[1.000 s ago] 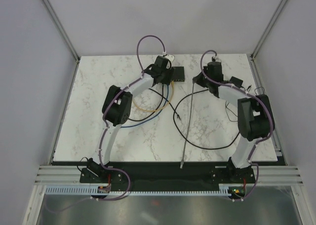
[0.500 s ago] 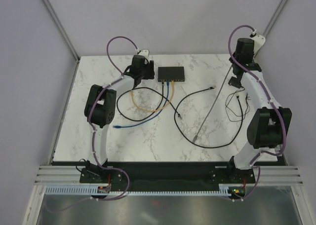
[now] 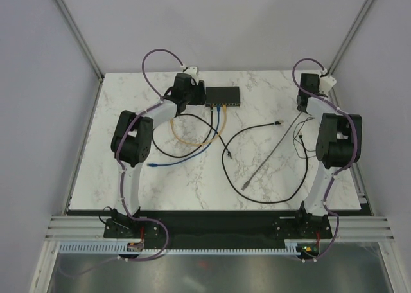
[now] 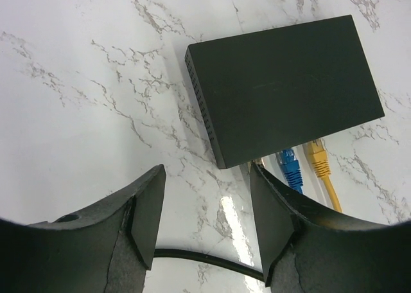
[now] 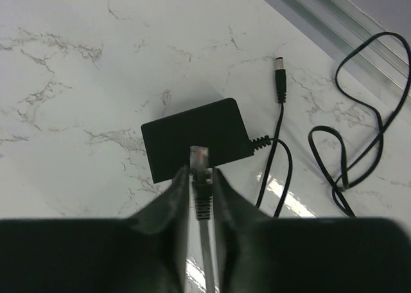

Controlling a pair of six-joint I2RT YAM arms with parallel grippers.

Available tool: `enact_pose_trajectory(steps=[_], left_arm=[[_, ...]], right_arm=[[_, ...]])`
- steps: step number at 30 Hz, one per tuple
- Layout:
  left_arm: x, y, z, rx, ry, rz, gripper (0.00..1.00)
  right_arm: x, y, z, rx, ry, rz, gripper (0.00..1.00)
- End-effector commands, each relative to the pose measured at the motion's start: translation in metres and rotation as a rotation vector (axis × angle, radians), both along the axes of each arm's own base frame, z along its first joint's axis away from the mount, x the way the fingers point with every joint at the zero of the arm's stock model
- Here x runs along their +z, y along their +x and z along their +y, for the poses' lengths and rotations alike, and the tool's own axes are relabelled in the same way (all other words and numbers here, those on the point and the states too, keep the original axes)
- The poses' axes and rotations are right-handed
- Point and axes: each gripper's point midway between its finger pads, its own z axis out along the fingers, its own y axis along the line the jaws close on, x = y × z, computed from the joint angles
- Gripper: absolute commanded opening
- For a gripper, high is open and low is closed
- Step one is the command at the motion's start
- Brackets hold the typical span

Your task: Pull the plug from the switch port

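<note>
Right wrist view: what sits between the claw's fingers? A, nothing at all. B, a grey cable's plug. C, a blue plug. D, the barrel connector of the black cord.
B: the grey cable's plug stands between the fingers of the right claw, above the black adapter; the barrel connector lies apart on the table.

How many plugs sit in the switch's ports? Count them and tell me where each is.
3 show: a black plug, a blue plug and a yellow plug, side by side along the switch's port side, the black nearest the left gripper.
</note>
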Motion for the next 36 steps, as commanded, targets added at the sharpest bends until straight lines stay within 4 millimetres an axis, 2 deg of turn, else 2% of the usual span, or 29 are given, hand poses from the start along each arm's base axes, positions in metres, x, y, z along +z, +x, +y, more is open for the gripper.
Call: enact_pose_trajectory(steps=[1,3,5,7,10,11,12,14,15,17,18,19,20,21,23,27,31,33,34,36], left_arm=[[0.045,0.010,-0.014,-0.026,-0.090,-0.084,0.62],[0.043,0.008,-0.017,-0.044,-0.093,-0.076,0.61],[0.043,0.008,-0.019,-0.056,-0.095,-0.073,0.61],[0.043,0.007,-0.021,-0.073,-0.092,-0.074,0.61],[0.043,0.007,-0.023,-0.098,-0.084,-0.079,0.61],[0.045,0.006,-0.026,-0.116,-0.090,-0.078,0.61],[0.041,0.005,-0.028,-0.126,-0.090,-0.069,0.61],[0.044,0.005,-0.034,-0.154,-0.103,-0.068,0.60],[0.041,0.004,-0.036,-0.159,-0.107,-0.058,0.59],[0.043,0.004,-0.041,-0.186,-0.118,-0.057,0.58],[0.038,0.002,-0.045,-0.197,-0.115,-0.044,0.58],[0.042,0.003,-0.048,-0.204,-0.116,-0.050,0.58],[0.041,0.003,-0.050,-0.214,-0.114,-0.044,0.57],[0.040,0.002,-0.053,-0.223,-0.108,-0.043,0.57],[0.038,0.002,-0.057,-0.233,-0.102,-0.036,0.57],[0.032,0.000,-0.063,-0.262,-0.103,-0.009,0.57],[0.028,0.001,-0.071,-0.274,-0.099,0.011,0.55],[0.016,0.001,-0.070,-0.264,-0.073,0.041,0.53],[0.021,0.003,-0.072,-0.267,-0.073,0.034,0.52],[0.015,0.003,-0.070,-0.254,-0.061,0.049,0.51]], right_arm=[[0.009,0.027,-0.001,-0.005,0.017,-0.079,0.33],[0.005,0.028,0.000,0.004,0.027,-0.071,0.53],[0.007,0.028,0.005,0.029,0.040,-0.073,0.56],[0.011,0.030,0.020,0.085,0.071,-0.090,0.57],[0.025,0.035,0.059,0.193,0.059,-0.103,0.59],[0.028,0.036,0.078,0.243,0.058,-0.102,0.60],[0.035,0.038,0.106,0.308,0.055,-0.110,0.61],[0.039,0.037,0.133,0.371,0.065,-0.114,0.61],[0.042,0.036,0.155,0.416,0.081,-0.124,0.62],[0.034,0.031,0.196,0.535,0.185,-0.137,0.62],[0.034,0.034,0.217,0.582,0.267,-0.183,0.62],[0.035,0.034,0.244,0.667,0.358,-0.221,0.62],[0.032,0.033,0.261,0.708,0.407,-0.231,0.61],[0.019,0.033,0.270,0.718,0.433,-0.207,0.61],[0.010,0.026,0.293,0.769,0.477,-0.193,0.61],[-0.002,0.025,0.325,0.838,0.570,-0.231,0.61],[-0.013,0.025,0.342,0.841,0.713,-0.295,0.59],[-0.021,0.025,0.349,0.833,0.780,-0.316,0.56],[-0.022,0.025,0.351,0.830,0.800,-0.324,0.56],[-0.027,0.024,0.352,0.817,0.834,-0.343,0.54]])
